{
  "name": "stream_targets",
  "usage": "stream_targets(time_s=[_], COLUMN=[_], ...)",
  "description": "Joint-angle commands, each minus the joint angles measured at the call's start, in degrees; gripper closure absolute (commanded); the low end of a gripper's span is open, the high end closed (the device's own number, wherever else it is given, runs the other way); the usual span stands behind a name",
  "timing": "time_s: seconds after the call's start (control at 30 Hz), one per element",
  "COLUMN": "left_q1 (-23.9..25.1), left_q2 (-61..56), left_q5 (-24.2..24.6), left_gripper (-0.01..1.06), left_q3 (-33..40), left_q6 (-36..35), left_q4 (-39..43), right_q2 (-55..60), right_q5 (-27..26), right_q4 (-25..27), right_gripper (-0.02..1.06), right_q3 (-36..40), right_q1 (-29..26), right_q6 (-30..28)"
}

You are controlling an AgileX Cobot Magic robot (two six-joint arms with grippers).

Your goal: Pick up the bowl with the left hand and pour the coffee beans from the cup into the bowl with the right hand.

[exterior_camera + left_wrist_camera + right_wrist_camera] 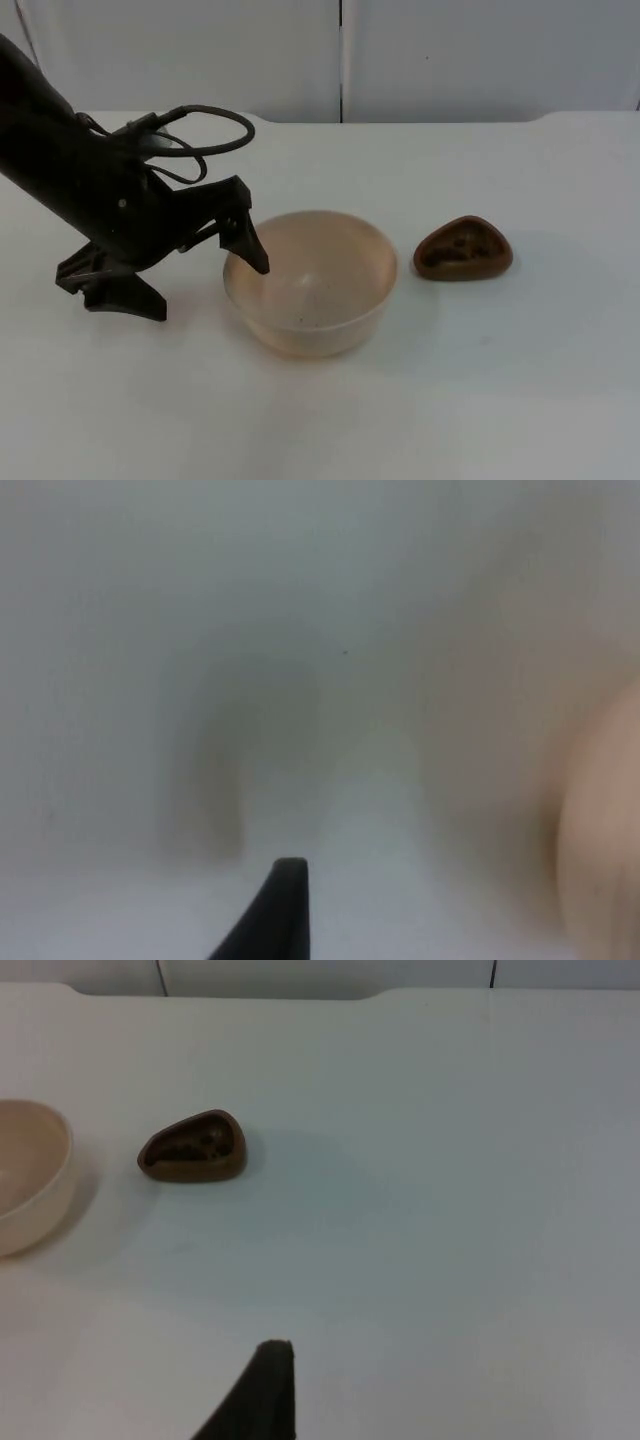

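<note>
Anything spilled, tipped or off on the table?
Nothing spilled. The bowl sits upright, the brown cup upright to its right with beans inside. The left gripper straddles the bowl's rim, jaws open. The right gripper waits over the table.

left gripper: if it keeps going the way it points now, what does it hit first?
Probably the near rim of the pale beige plastic bowl: the left gripper is open, its far finger already over that rim. Depth is uncertain.

We take this for a robot lab or test bench, not a home. A bare white table top (pixel 520 400) runs back to a plain grey partition wall (pixel 480 55) with a vertical seam. A black robot arm (pixel 70 180) reaches over the table. Props are sparse: one bowl (pixel 312 285), one brown cup (pixel 463 250).
</note>
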Motion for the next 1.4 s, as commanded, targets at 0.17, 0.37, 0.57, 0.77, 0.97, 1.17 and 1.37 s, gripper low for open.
stream_targets(time_s=[0.17, 0.37, 0.57, 0.77, 0.97, 1.17, 1.37], left_q1=[-2.05, -3.48, -3.48, -3.59, -4.73, -4.98, -4.98], left_q2=[0.26, 0.36, 0.36, 0.40, 0.40, 0.40, 0.40], left_q5=[-1.42, -0.60, -0.03, -0.03, -1.00, -1.51, -1.51], left_gripper=[0.07, 0.07, 0.09, 0.11, 0.11, 0.18, 0.44], left_q3=[-0.92, -4.31, -5.33, -5.33, -5.33, -5.33, -5.33], left_q6=[-2.43, -14.87, -18.37, -18.37, -18.37, -18.37, -18.37], left_q4=[-0.12, 13.28, 15.90, 15.65, 15.88, 15.85, 15.97], right_q2=[-0.18, -0.18, -0.18, -0.18, -0.18, -0.18, -0.18], right_q5=[-0.33, -0.33, -0.33, -0.33, -0.33, -0.33, -0.33], right_q4=[-0.39, -0.39, -0.39, -0.39, -0.39, -0.39, -0.39], right_gripper=[-0.01, -0.01, -0.01, -0.01, -0.01, -0.01, -0.01], right_q3=[0.13, 0.13, 0.13, 0.13, 0.13, 0.13, 0.13], right_q1=[-0.35, -0.35, -0.35, -0.35, -0.35, -0.35, -0.35], right_q6=[-0.13, -0.24, -0.24, -0.35, -0.46, -0.56, -0.67])
